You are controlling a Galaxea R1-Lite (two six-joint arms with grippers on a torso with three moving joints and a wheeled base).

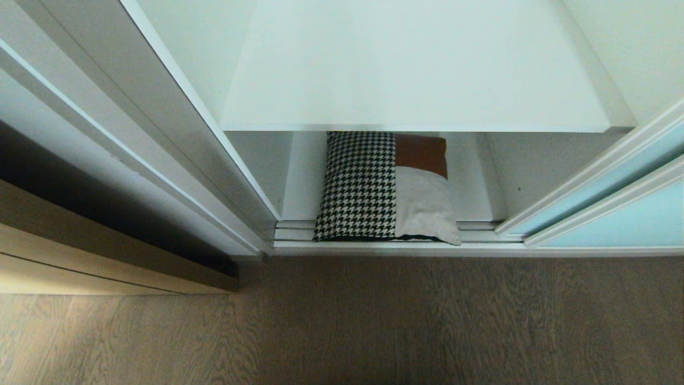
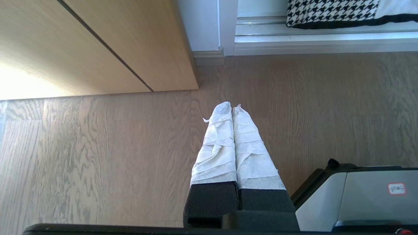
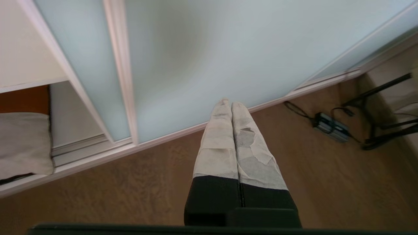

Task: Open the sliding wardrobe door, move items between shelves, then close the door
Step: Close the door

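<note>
The wardrobe stands open in the head view: the door (image 1: 614,214), frosted aqua glass in a pale frame, sits slid aside at about 3 o'clock, and a wooden cabinet (image 1: 107,256) fills 9 o'clock. Inside, the upper shelf (image 1: 417,69) spreads wide and white at 12 o'clock, and below it the lower shelf (image 1: 475,182) shows beside the cushion (image 1: 382,187), which lies flat near the centre with its front edge overhanging the door track (image 1: 288,231). The wood floor (image 1: 374,326) covers 6 o'clock. Neither arm shows in the head view. The right tool (image 3: 231,103) points at the door's glass just above the floor, fingers pressed together and holding nothing; the cushion's beige patch lies well off to its side. The left tool (image 2: 231,107) hangs over the floor, also closed and empty, well apart from the cushion. The opening step looks done and the moving step is in hand. Next, I judge, the right tool must swing toward the cushion, spread its fingers, and take an edge to lift it onto the upper shelf.
</note>
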